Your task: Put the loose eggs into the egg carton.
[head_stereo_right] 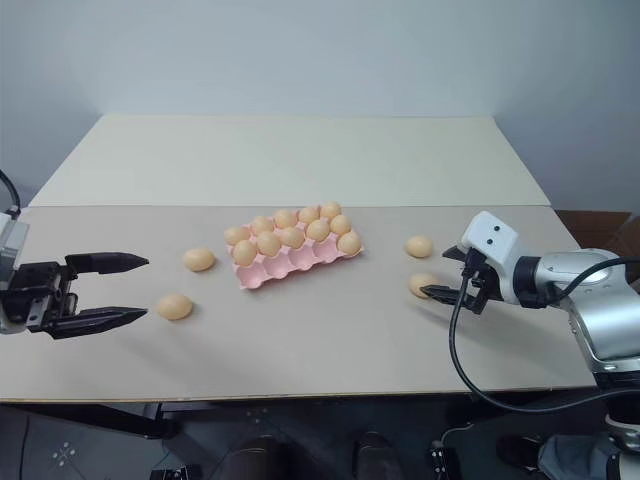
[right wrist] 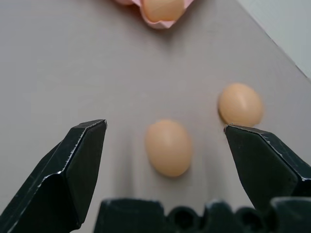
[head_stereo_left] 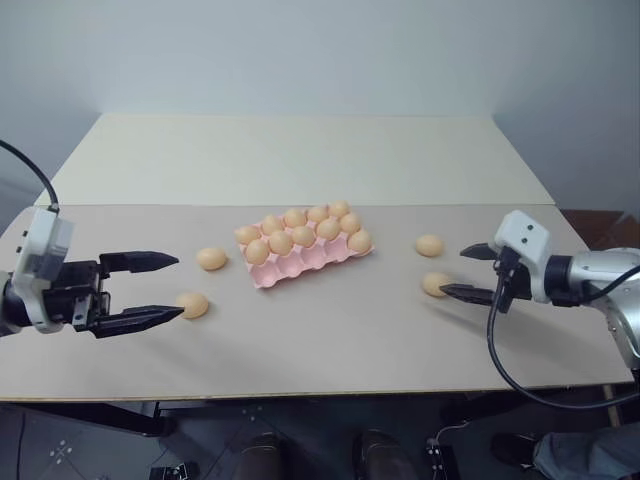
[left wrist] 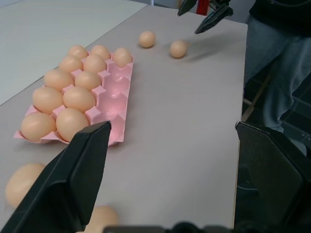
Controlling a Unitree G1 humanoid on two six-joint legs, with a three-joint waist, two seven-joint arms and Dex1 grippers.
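Loose eggs, four, on beige tabletop (head_stereo_left: 330,350), two each side of egg carton. Left pair: one (head_stereo_left: 211,259) just beside carton's left end, one (head_stereo_left: 192,305) nearer front edge. Right pair: one (head_stereo_left: 430,245) farther back, one (head_stereo_left: 436,284) nearer front.

Egg carton (head_stereo_left: 290,267), pink, mid-table, set at a slant. Two back rows filled with ten eggs (head_stereo_left: 303,234); front row of cups bare but for one egg at right end.

Left gripper (head_stereo_left: 165,288) held level above table, fingers spread wide, nothing between them. Tips pointing toward carton, nearer left egg just past lower fingertip, apart from it.

Right gripper (head_stereo_left: 458,270) angled down and inward, fingers spread wide, nothing held. Nearer right egg (right wrist: 168,147) centred between the two fingers (right wrist: 77,165) in right wrist view, untouched; farther egg (right wrist: 240,104) close beside the other finger.

Person's legs (left wrist: 279,73) standing just off table's far end in left wrist view.
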